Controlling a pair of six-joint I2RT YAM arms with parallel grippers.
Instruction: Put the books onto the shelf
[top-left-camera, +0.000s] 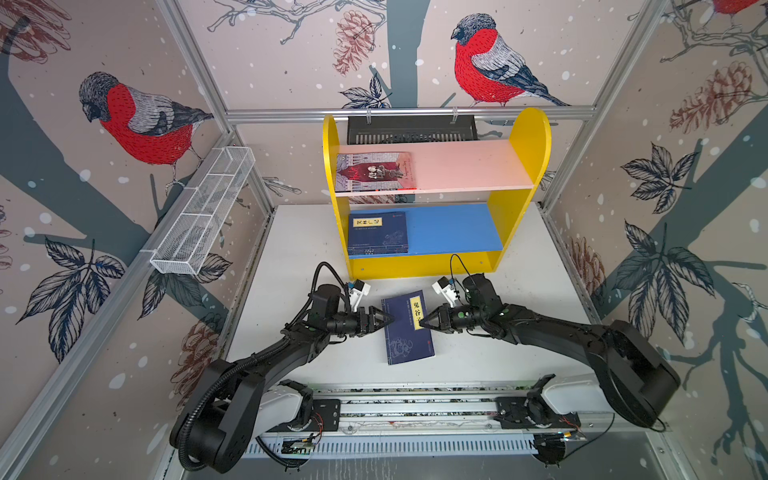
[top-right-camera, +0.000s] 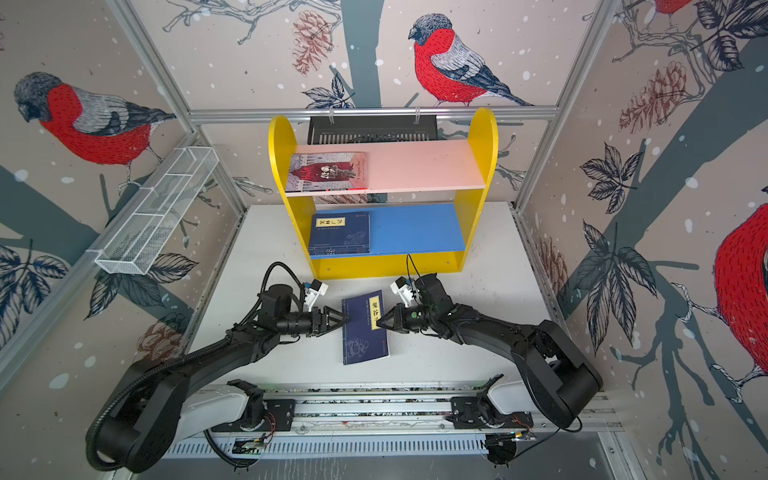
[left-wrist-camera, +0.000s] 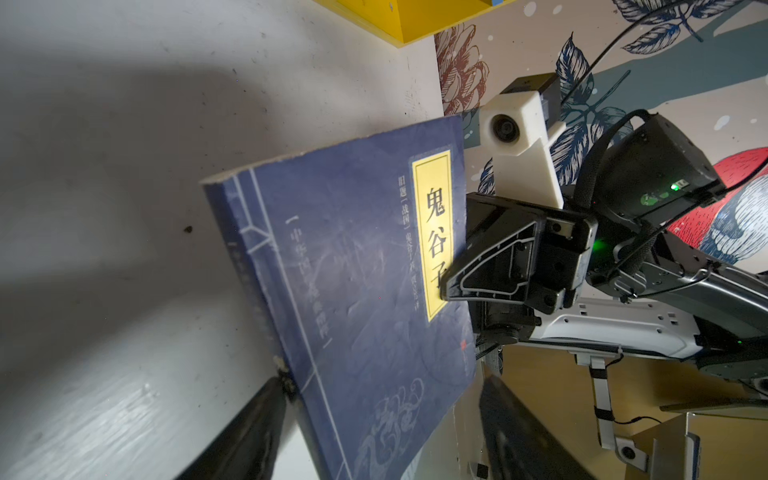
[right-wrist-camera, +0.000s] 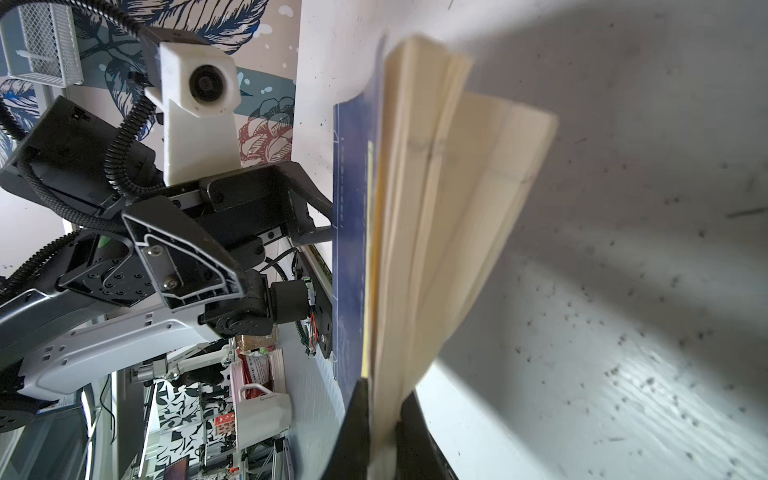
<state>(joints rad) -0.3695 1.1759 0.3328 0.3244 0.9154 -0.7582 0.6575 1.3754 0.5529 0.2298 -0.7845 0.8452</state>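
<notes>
Light: I get both top views bright and even, the shelf colours saturated, nothing blown out.
Shadows: broad soft shadows cross the white table in my left wrist view.
Glare: a pale sheen sits on the table's grain in both wrist views.
Blur: pages of the book smear soft in my right wrist view.
Distortion: frame rails bow and splay toward the top views' corners.

The yellow title label on the navy book reads 鬼谷子; faint vertical cover text begins 中华国学. The shelved navy book carries a smaller yellow label that seems to read 笑林广记.
</notes>
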